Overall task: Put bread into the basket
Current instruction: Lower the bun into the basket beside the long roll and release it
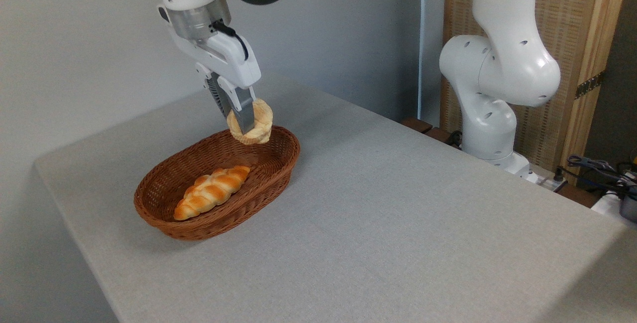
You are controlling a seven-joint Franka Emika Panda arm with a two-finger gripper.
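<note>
The fingers [244,114] of the gripper [238,125] are clamped on the bread [258,125], one grey finger lying across its pale face. The bun hangs in the air, tilted on edge, above the far end of the basket [278,163] and not touching the wicker. Lower in the basket lies a long braided loaf [211,192] (golden, glazed). The basket stands on a grey table [398,203], well apart from the arm's white base [490,129].
</note>
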